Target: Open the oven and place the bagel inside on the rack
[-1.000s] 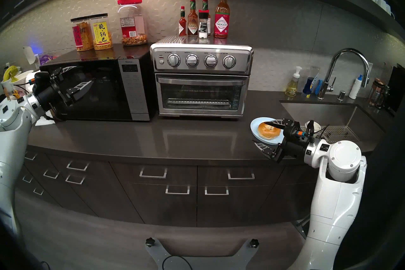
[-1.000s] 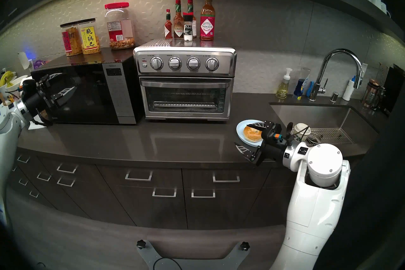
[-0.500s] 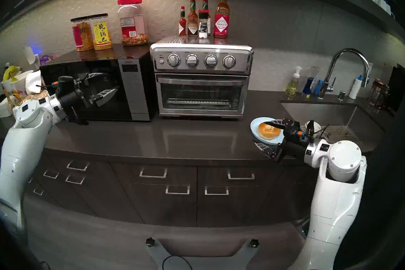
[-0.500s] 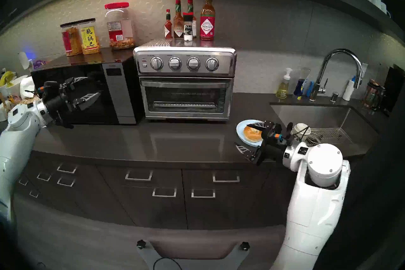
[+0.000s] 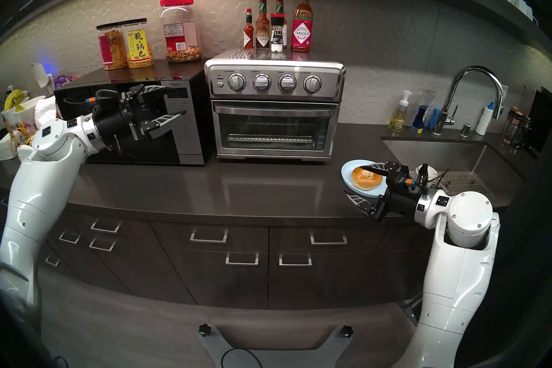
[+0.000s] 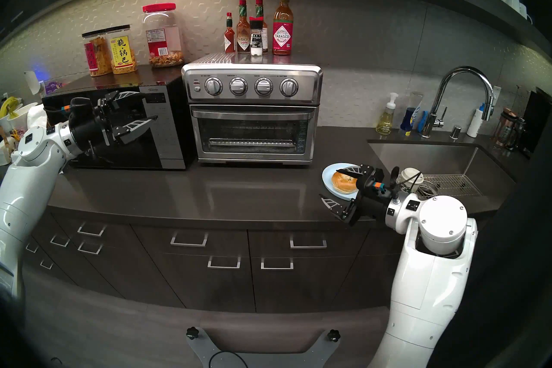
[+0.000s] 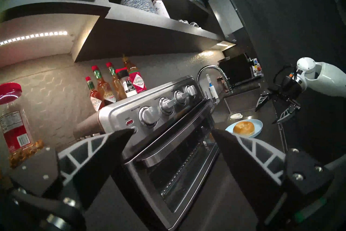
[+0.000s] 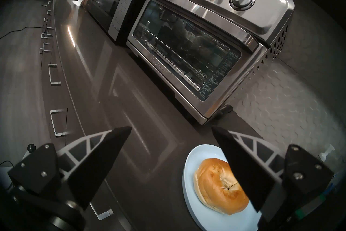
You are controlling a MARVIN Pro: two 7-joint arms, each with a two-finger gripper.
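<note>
Left gripper (image 7: 171,132) open before oven (image 7: 168,140)

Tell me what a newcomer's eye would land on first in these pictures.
Probably the brushed-steel oven at mid-counter, door shut, with hot sauce bottles lined up on its top. Next, the golden bagel on a light blue plate near the sink, with the open right gripper beside it. The open left gripper hangs before the black microwave.

The oven (image 5: 274,107) stands on the counter (image 5: 209,188) just right of the microwave (image 5: 131,122) — sauce bottles (image 5: 276,25) on top, the rack (image 5: 273,139) inside. Right of it and nearer the counter's front edge lies the plate (image 5: 348,176) with the bagel (image 5: 366,178) on it — the sink (image 5: 442,153) beyond to the right.
</note>
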